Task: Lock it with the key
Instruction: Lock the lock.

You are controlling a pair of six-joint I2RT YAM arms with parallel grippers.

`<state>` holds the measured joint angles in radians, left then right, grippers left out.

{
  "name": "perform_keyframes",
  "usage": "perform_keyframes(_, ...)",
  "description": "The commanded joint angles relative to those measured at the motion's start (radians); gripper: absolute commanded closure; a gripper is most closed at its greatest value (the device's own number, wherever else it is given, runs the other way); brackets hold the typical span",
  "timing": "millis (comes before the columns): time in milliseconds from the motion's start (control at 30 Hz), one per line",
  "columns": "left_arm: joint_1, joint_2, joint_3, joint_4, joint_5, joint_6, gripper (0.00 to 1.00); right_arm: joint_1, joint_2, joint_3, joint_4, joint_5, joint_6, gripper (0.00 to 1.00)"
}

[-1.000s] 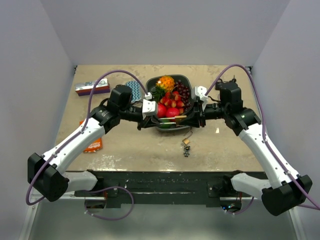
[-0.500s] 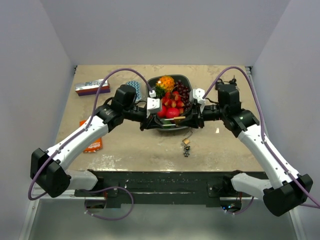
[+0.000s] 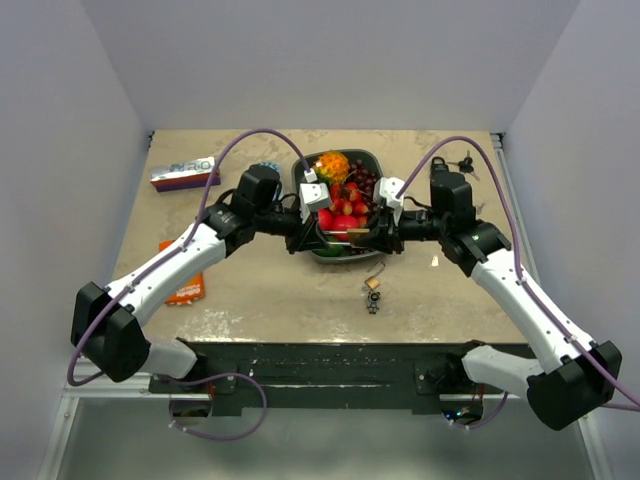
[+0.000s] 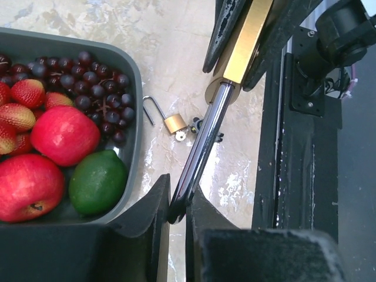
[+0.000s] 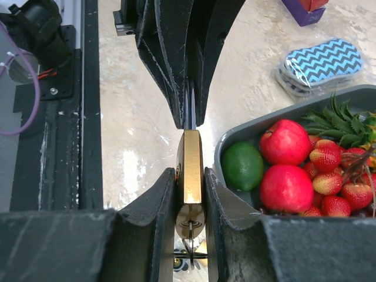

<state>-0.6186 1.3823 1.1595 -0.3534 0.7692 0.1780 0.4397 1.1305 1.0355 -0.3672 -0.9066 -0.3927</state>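
Over a mottled beige table (image 3: 260, 290) between pale walls (image 3: 330, 60), left fingers (image 4: 148, 205) pinch the padlock shackle (image 4: 202, 144), right fingers (image 5: 158, 202) its brass body (image 5: 190, 158).

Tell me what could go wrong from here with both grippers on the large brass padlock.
1. The left gripper pinches only the tip of the silver shackle; it may slip under any push or twist.
2. The right gripper clamps the brass padlock body, so neither gripper seems free to turn the key in its keyhole.
3. A drop could hit the grey plastic tray close by.
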Motion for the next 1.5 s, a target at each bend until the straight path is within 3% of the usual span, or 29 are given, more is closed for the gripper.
perform_keyframes(0,-0.136,-0.009,0.164,0.538,0.196,-0.135,1.0,0.145,0.074,0.006,0.168,-0.169,-0.009,1.0)
perform_keyframes(300,-0.168,-0.045,0.121,0.622,0.271,-0.091,1.0,0.145,0.124,-0.002,0.281,-0.213,0.052,1.0)
perform_keyframes(567,-0.182,-0.066,0.109,0.536,0.309,0.011,1.0,0.145,0.169,0.093,0.107,-0.247,-0.073,1.0)
perform_keyframes(700,-0.103,-0.101,0.053,0.531,0.309,-0.029,1.0,0.131,0.164,0.138,-0.015,-0.198,-0.141,1.0)
perform_keyframes(800,-0.023,-0.129,0.003,0.479,0.326,-0.008,1.0,0.088,0.157,0.15,-0.082,-0.178,-0.153,0.89)
perform_keyframes(833,-0.007,-0.134,-0.001,0.397,0.326,0.061,1.0,0.076,0.155,0.156,-0.14,-0.176,-0.169,0.74)
perform_keyframes(900,0.022,-0.15,-0.001,0.284,0.335,0.153,1.0,0.047,0.15,0.176,-0.202,-0.173,-0.227,0.66)
perform_keyframes(1033,0.039,-0.175,0.005,-0.005,0.311,0.492,1.0,-0.002,0.144,0.201,-0.361,-0.144,-0.322,0.35)
perform_keyframes(1200,0.077,-0.181,-0.013,-0.127,0.303,0.6,1.0,-0.055,0.14,0.248,-0.473,-0.114,-0.408,0.13)
perform_keyframes(1300,0.103,-0.186,-0.046,-0.145,0.3,0.617,1.0,-0.068,0.132,0.274,-0.574,-0.095,-0.458,0.1)
perform_keyframes(1467,0.138,-0.18,-0.072,-0.147,0.304,0.595,1.0,-0.081,0.1,0.262,-0.621,-0.066,-0.485,0.12)
